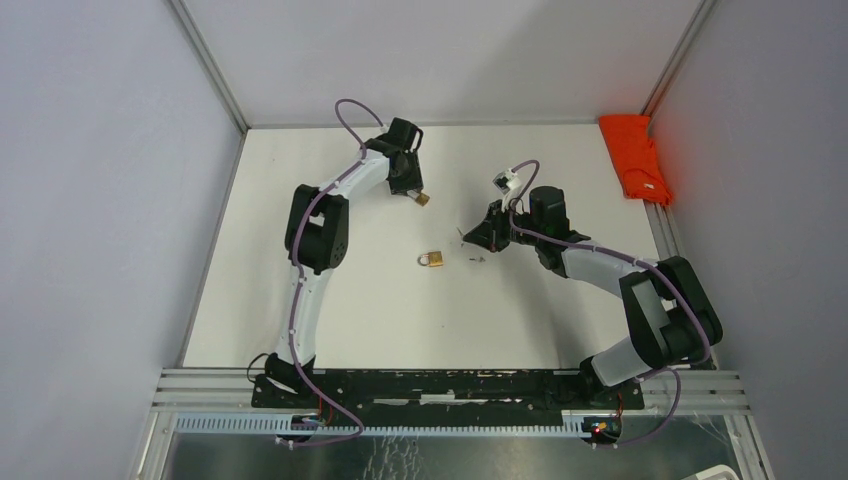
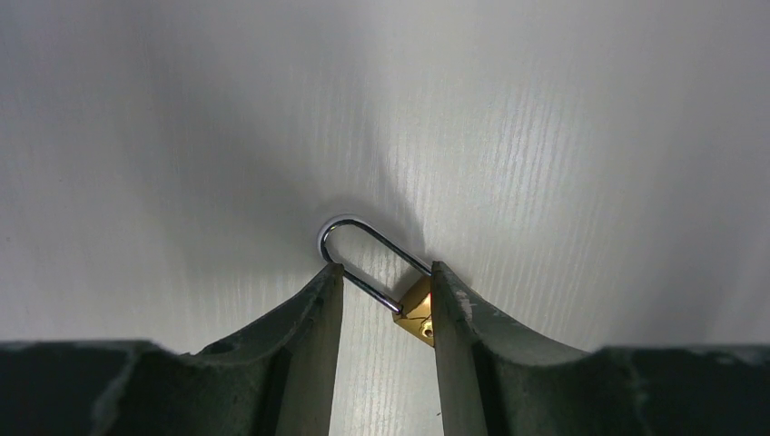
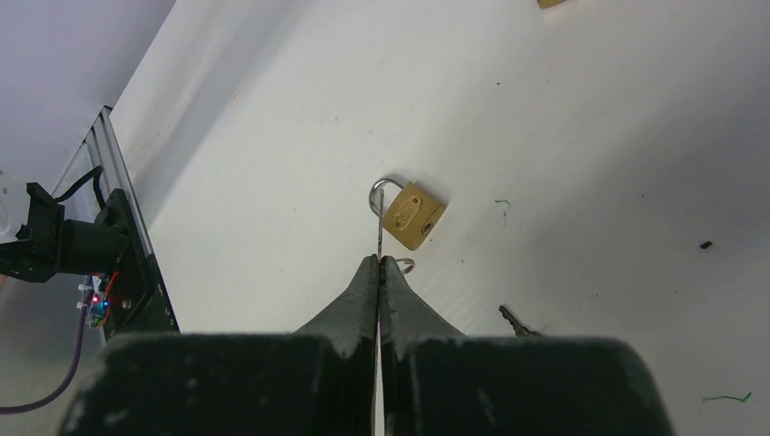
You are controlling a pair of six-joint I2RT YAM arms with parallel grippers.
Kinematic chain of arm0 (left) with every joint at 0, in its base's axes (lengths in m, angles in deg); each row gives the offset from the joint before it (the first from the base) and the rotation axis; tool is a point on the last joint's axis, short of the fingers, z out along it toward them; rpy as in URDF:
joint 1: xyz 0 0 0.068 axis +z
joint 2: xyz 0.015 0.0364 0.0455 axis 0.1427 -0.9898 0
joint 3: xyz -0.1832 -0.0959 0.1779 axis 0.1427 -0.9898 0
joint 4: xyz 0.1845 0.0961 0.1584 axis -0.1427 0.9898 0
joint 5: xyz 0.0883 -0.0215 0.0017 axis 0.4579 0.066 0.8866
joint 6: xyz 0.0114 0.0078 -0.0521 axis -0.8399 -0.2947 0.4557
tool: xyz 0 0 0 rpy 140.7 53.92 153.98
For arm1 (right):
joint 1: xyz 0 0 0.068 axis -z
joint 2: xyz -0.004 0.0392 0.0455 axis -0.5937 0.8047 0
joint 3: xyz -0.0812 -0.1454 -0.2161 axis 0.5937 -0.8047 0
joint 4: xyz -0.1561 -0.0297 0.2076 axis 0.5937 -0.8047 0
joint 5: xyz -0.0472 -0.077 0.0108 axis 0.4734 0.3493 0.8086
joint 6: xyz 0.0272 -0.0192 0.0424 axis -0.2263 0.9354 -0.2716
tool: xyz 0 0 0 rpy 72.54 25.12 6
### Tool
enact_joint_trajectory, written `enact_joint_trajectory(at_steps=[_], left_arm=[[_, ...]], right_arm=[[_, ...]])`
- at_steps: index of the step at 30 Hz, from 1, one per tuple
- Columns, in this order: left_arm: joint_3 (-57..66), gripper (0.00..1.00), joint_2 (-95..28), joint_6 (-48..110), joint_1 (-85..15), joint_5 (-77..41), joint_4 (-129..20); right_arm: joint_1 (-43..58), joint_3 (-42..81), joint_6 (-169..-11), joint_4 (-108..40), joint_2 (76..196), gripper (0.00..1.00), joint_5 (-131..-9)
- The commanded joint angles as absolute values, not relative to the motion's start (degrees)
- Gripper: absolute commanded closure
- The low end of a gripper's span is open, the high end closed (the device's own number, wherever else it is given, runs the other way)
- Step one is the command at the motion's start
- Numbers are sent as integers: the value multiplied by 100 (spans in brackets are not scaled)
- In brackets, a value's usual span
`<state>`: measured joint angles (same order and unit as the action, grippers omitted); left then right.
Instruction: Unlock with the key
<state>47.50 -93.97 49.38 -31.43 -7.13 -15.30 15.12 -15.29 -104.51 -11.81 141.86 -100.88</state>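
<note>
A brass padlock [image 1: 432, 259] lies mid-table, also in the right wrist view [image 3: 413, 215], just beyond my right gripper [image 3: 379, 259]. That gripper [image 1: 472, 236] is shut on a key [image 3: 379, 213], whose thin blade sticks out edge-on toward the padlock's shackle; its ring [image 3: 405, 265] shows beside the fingertips. A second, long-shackled brass padlock [image 2: 416, 309] lies on the table between the fingers of my left gripper [image 2: 386, 272]. The jaws stand apart, its body against the right finger [image 2: 454, 309]. From above, the left gripper [image 1: 413, 190] is over this padlock [image 1: 422, 199] at the back.
A loose second key [image 3: 513, 320] lies on the white table right of the held one, also seen from above [image 1: 478, 257]. A red cloth [image 1: 636, 158] lies at the back right corner. White walls and metal frame rails close in the table.
</note>
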Motion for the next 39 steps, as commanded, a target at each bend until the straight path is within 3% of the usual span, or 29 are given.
enact_joint_trajectory(at_steps=[1, 10, 24, 39], left_arm=[[4873, 53, -9570, 4905, -3159, -736, -1525], [4455, 58, -9307, 4934, -3192, -795, -1566], [4289, 58, -8413, 4736, -3434, -665, -1693], [4822, 52, -9125, 4688, -3501, -625, -1702]], right_arm=[[1537, -1502, -10392, -1003, 14030, 100, -10131], [1535, -1535, -10441, -957, 13992, 100, -10162], [1548, -1528, -10454, -925, 13902, 100, -10171], [1714, -1677, -10412, -953, 13652, 100, -10197]])
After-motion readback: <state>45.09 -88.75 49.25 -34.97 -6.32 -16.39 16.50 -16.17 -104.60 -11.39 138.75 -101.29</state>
